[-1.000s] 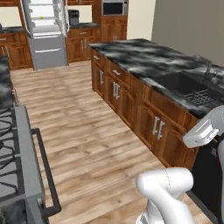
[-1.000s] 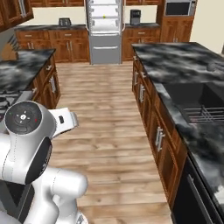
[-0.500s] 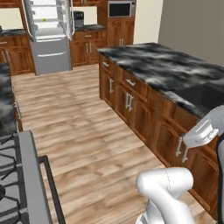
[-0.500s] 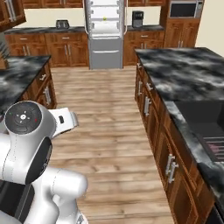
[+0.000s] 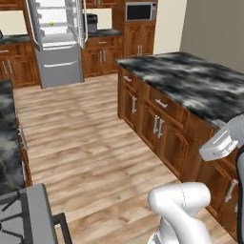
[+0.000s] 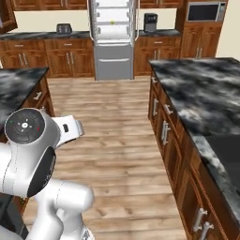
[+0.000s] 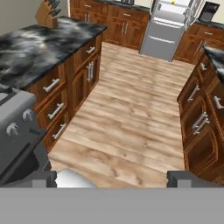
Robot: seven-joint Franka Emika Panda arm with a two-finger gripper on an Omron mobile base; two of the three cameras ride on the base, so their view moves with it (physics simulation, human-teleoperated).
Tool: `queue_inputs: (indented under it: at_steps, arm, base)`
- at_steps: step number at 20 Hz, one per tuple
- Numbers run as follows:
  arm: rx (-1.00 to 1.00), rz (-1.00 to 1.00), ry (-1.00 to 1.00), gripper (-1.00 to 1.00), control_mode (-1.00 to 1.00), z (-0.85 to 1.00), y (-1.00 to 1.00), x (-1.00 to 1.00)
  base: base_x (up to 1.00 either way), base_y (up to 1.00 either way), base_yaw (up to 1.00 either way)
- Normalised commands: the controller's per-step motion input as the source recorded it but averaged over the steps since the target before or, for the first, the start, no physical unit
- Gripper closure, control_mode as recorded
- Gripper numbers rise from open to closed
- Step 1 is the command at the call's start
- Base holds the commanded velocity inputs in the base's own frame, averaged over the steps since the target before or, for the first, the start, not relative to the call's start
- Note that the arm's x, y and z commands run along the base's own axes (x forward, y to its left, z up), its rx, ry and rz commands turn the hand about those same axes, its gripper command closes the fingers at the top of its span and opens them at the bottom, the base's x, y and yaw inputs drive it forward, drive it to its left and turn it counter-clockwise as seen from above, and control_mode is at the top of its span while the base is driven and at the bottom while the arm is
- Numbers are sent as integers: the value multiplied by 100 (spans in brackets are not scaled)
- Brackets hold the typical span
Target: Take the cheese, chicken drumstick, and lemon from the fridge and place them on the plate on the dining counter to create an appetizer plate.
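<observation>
Gripper (image 7: 112,177) spread wide and empty, its two dark finger tips (image 7: 43,177) far apart at the bottom of the hand view, aimed down the wooden floor (image 7: 131,118) toward the fridge (image 7: 168,26); carried clear of both counters, probably for travel.

From the left base view: fridge (image 5: 57,40) standing open at the far wall, a small yellow speck on an upper shelf, likely the lemon (image 5: 51,23), though too small to be sure. Dining counter (image 5: 190,86) on the right. Arm folded low, elbow up, hand tucked near the counter's edge.

From the right base view: fridge (image 6: 112,37) straight ahead, same yellow dot (image 6: 112,21) on a shelf. Arm bent compactly at lower left, well apart from the fridge.
</observation>
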Motion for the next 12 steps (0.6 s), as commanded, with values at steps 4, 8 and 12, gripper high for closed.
queue_inputs:
  at_steps: [4, 8, 12]
  arm:
    - [0, 0, 0, -100, 100, 0, 0, 0]
    - [0, 0, 0, -100, 100, 0, 0, 0]
    - [0, 0, 0, -100, 100, 0, 0, 0]
  base:
    - [100, 39, 1]
    - [100, 31, 6]
    - [100, 15, 13]
